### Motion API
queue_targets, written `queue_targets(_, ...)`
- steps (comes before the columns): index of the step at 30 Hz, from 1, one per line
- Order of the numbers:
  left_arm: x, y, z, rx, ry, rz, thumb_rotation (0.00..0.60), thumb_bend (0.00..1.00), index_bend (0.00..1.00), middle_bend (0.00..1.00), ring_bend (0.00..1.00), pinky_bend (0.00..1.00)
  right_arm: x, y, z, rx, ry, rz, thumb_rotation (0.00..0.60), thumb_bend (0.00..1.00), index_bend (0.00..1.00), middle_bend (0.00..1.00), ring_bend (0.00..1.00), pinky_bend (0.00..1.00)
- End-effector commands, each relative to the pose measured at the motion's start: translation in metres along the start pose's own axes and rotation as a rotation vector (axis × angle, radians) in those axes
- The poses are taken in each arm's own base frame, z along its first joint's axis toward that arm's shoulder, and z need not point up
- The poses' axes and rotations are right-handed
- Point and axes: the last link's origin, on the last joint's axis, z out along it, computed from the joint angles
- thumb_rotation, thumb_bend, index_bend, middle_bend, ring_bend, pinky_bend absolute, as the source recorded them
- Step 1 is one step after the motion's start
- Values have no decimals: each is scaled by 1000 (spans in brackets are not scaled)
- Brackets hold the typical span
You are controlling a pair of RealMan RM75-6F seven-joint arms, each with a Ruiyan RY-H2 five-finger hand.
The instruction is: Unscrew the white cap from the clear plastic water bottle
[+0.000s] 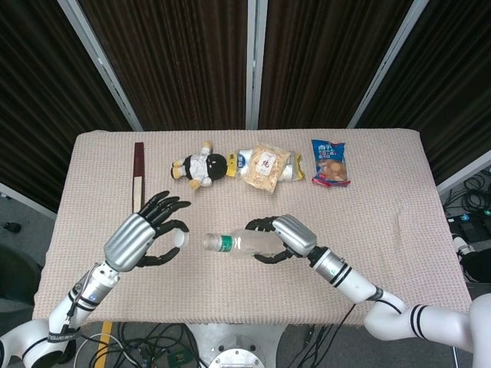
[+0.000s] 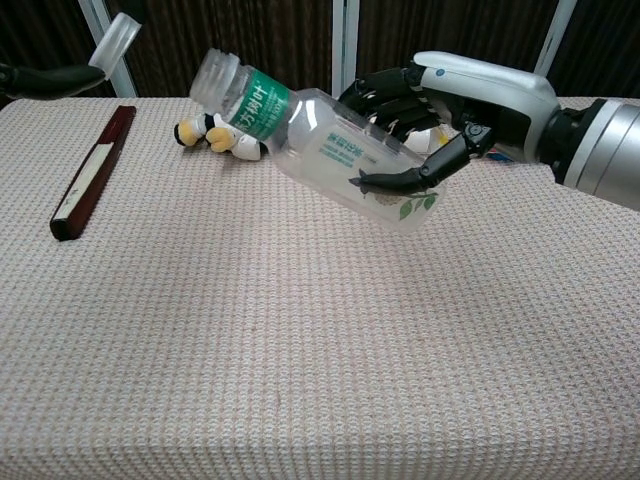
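The clear plastic water bottle [image 1: 244,245] [image 2: 330,145] with a green label hangs tilted above the table, neck pointing left. My right hand [image 1: 290,237] [image 2: 452,98] grips its lower body. The neck [image 2: 213,78] is bare. The white cap [image 1: 179,239] [image 2: 116,40] is off the bottle, pinched in the fingertips of my left hand [image 1: 142,238] [image 2: 45,80], a short gap to the left of the neck. In the chest view only that hand's dark fingers show at the left edge.
A dark red and wooden stick [image 1: 139,181] [image 2: 92,170] lies at the left. A plush toy [image 1: 199,168] [image 2: 215,135], a snack packet [image 1: 266,166] and a blue packet [image 1: 330,162] line the back of the cloth-covered table [image 1: 383,230].
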Motion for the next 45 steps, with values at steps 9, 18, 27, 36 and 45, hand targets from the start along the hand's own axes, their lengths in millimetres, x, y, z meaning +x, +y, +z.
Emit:
queue_targets(9,-41,-60,-12,265,-185,279,600,338,402,106,70,37,45,7,-28,-86,38,-160,600,405,654,558,431,550)
queue_targets(18,-63,-65,-7,317,-269,261,600,337,320,106,70,34,51,8,-35,-114,21,-187,600,410,654,567,442,553)
queue_targets(27,-53,-66,-2,370,-232,191,600,202,136,53,27,33,46,20,-35,-154,-12,-302,600,414,650,565,432,562)
queue_targets(36,12,-79,-25,457,8,199,600,172,132,54,27,34,22,36,-14,-225,-20,-516,600,414,436,489,310,415)
queue_targets(45,35,-82,-54,494,46,169,600,169,132,53,27,34,-9,40,5,-270,-73,-546,600,287,35,266,123,245)
